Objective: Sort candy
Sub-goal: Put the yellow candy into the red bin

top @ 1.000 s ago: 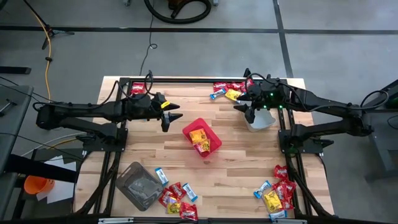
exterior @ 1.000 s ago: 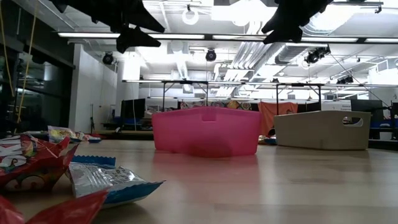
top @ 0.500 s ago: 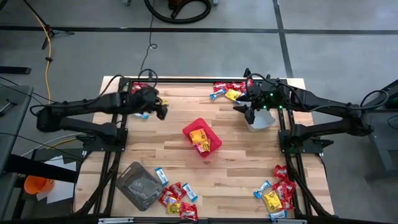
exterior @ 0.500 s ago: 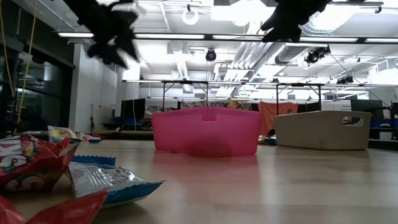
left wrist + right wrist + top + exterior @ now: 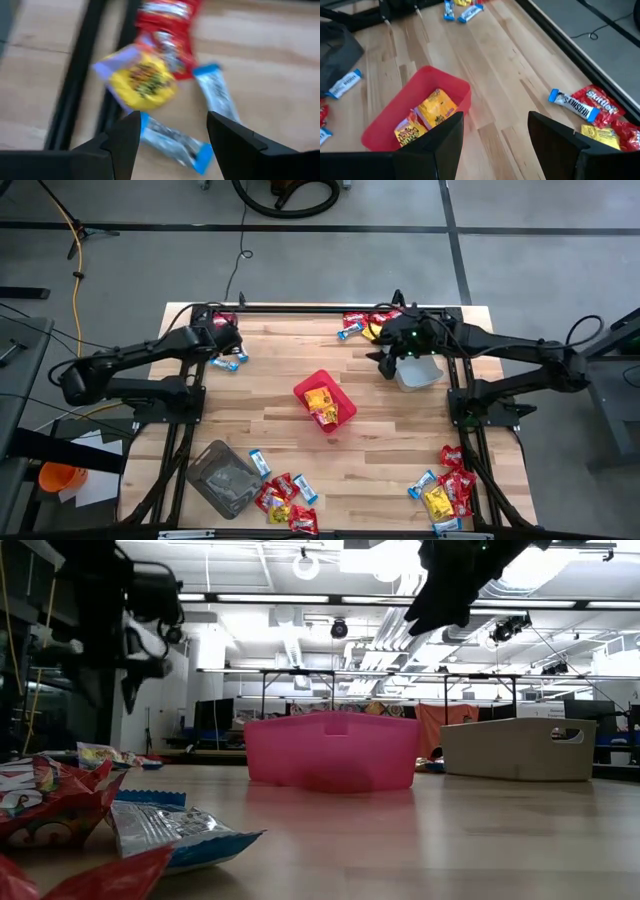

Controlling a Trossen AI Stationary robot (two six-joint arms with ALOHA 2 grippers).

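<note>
Your left gripper (image 5: 170,132): jaws apart, empty, over a blue-and-white packet (image 5: 173,143), beside a yellow packet (image 5: 142,81) and red packets (image 5: 167,35) at the table's far left corner | your right gripper (image 5: 392,358): jaws apart, empty, near the clear tub (image 5: 418,373) | red bin (image 5: 325,400) mid-table holds yellow candy (image 5: 432,112)

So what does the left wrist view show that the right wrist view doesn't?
Only the left wrist view: the open left gripper over a yellow packet, a red packet and two blue-and-white packets. Only the right wrist view: the open right gripper, the red bin holding yellow packets, and the grey tub. Both: the wooden table and black frame rail.
</note>
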